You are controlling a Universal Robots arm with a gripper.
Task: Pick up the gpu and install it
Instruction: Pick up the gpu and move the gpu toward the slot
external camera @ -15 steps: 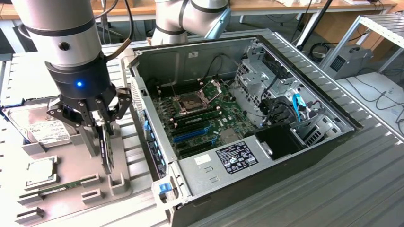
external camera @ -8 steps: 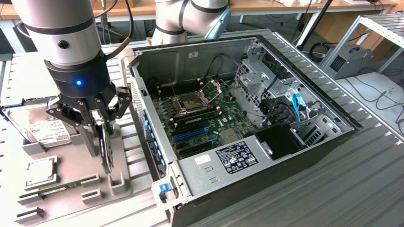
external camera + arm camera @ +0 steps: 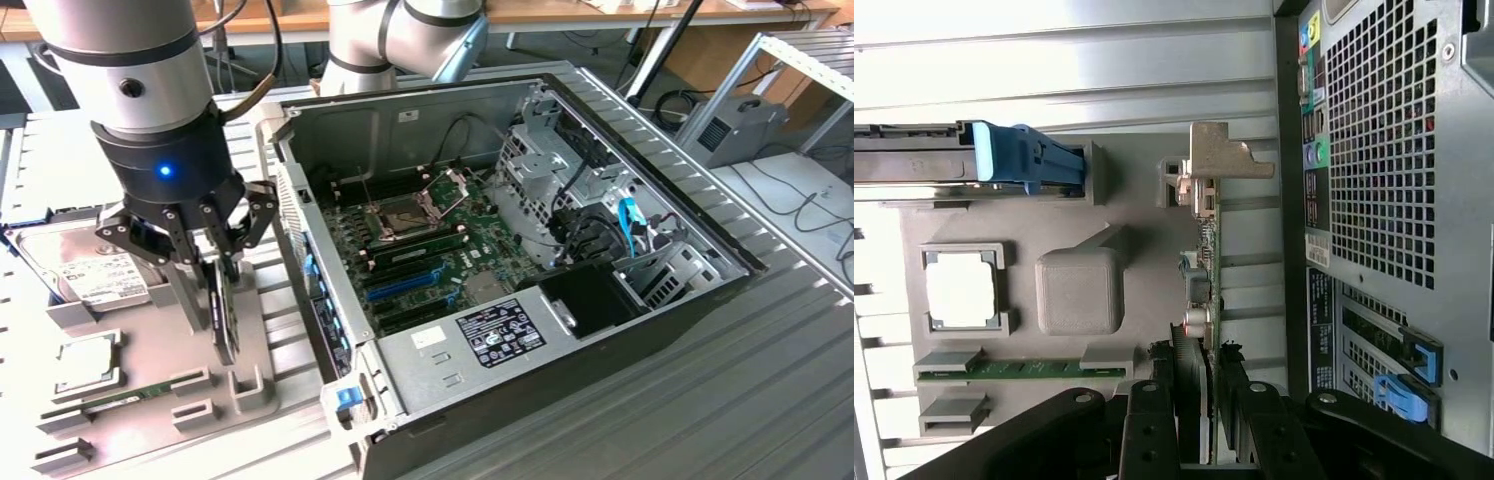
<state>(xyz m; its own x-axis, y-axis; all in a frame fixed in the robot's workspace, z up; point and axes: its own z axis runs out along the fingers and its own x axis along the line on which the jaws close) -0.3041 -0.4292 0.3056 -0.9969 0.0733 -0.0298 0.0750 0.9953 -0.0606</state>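
From the exterior view you had the whole layout. The open computer case [image 3: 667, 310] lay on the ribbed table [image 3: 747, 400] with its motherboard [image 3: 427, 240] facing up. To the exterior view's left sat the grey parts tray [image 3: 160, 350], carrying a hard drive [image 3: 94, 275], a CPU [image 3: 83, 360] and a memory stick [image 3: 127, 398]. Your arm stood over that tray with the pincer [image 3: 207, 270] pointing straight down at the gpu [image 3: 222, 315], which hung on edge above the tray, close to the side of the case.

The wrist view gave you the close detail — the gpu [image 3: 1206, 260] seen edge-on, a thin green board with a black block on one face. Its silver bracket [image 3: 1229, 155] was at the end away from the pincer [image 3: 1196, 350]. The perforated rear panel [image 3: 1384, 150] of the case ran just beside the card, with blue latches [image 3: 1404, 395] low on it. The CPU [image 3: 962, 290] and memory stick [image 3: 1044, 368] lay in their pockets on the card's other side.

Your pincer was closed on the gpu: one dark finger [image 3: 1149, 420] lay against the black block and its partner against the bare board — the card sat squarely between them, above the tray.
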